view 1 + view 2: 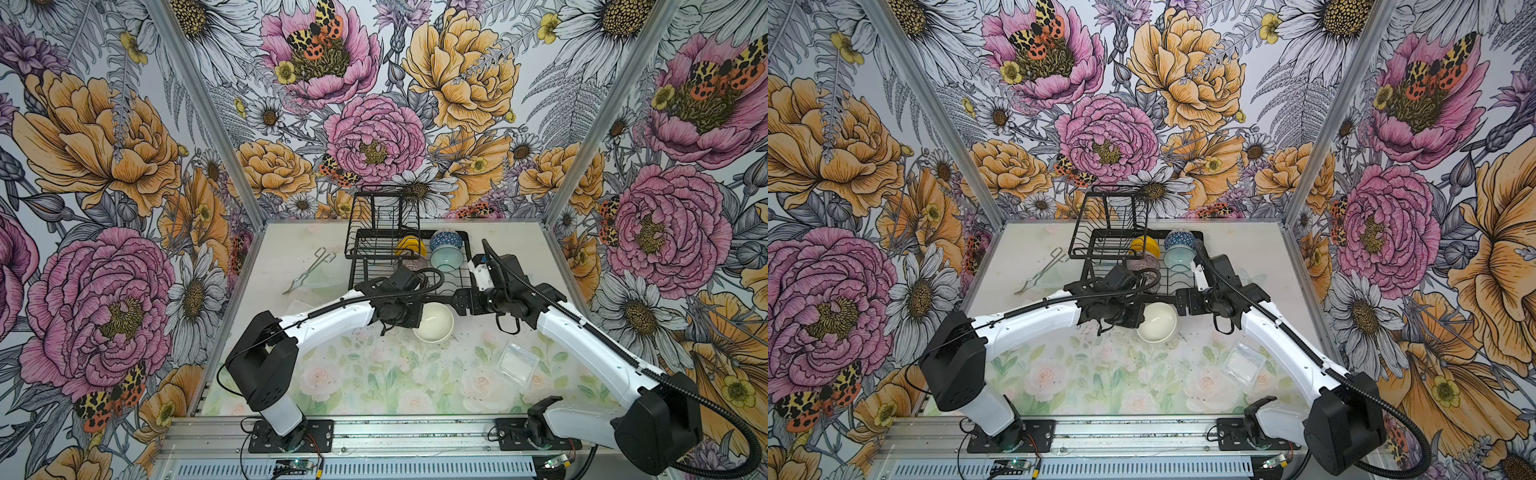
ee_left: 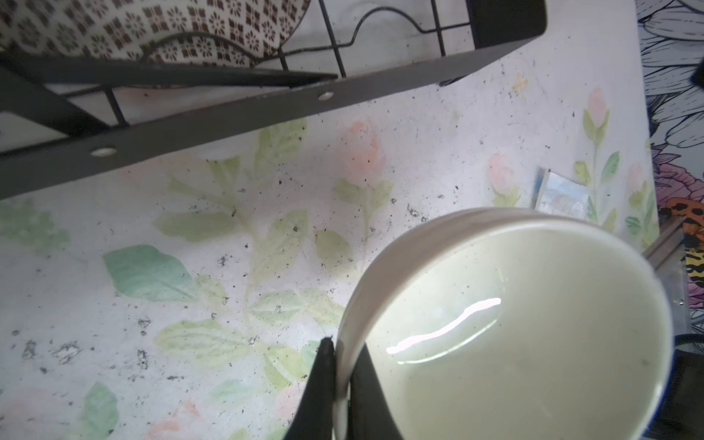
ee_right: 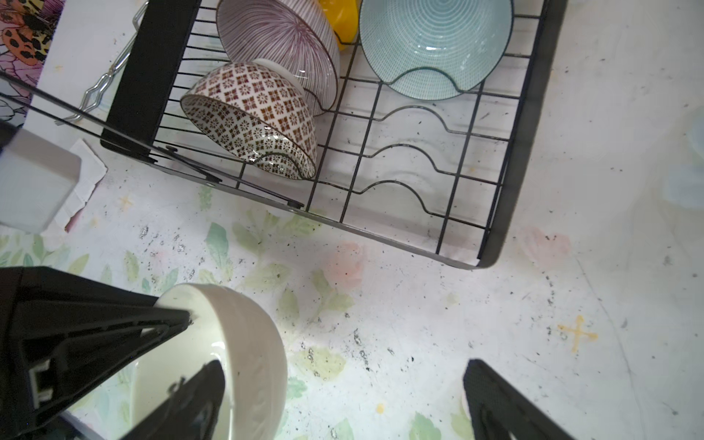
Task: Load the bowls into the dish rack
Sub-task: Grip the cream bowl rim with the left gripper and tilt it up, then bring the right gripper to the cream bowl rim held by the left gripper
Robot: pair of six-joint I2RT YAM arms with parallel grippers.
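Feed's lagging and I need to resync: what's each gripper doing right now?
Left gripper: jaws closed on the cream bowl rim.
Right gripper: jaws open, holding nothing.

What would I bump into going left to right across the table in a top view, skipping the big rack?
metal tongs → cream bowl → clear plastic tub

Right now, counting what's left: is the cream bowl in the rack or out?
Out. The cream bowl is in front of the dish rack, rim pinched by the left gripper.
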